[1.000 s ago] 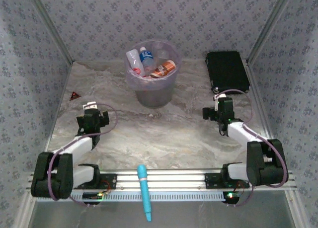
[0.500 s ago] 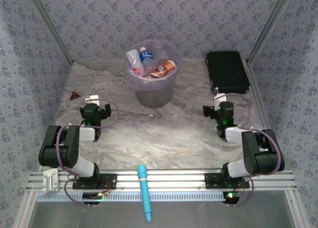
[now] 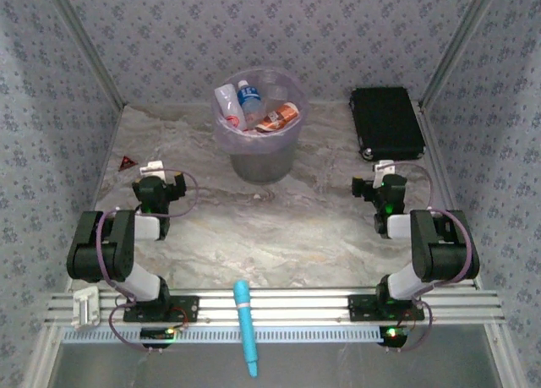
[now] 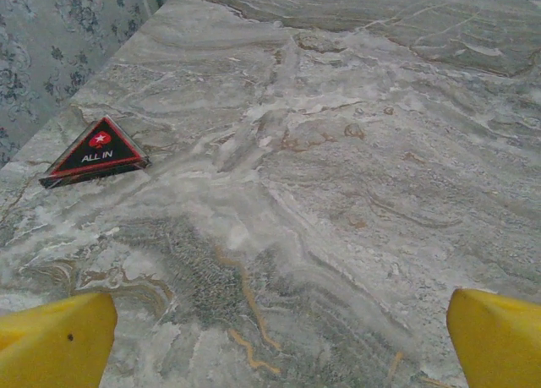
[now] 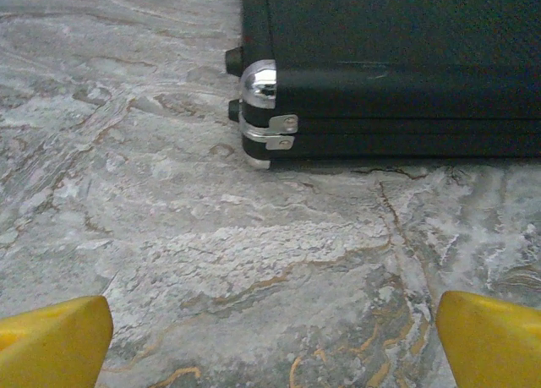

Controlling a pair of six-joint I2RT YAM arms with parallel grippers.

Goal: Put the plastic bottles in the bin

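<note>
bottles inside bin | left fingers spread wide, empty | right fingers likewise

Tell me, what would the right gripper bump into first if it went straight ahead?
Probably the black box. The open right gripper points across bare table toward the box's near side. Nothing else lies between them, though the gap is hard to judge.

Several plastic bottles lie jumbled inside the upright, translucent purple bin.
</note>
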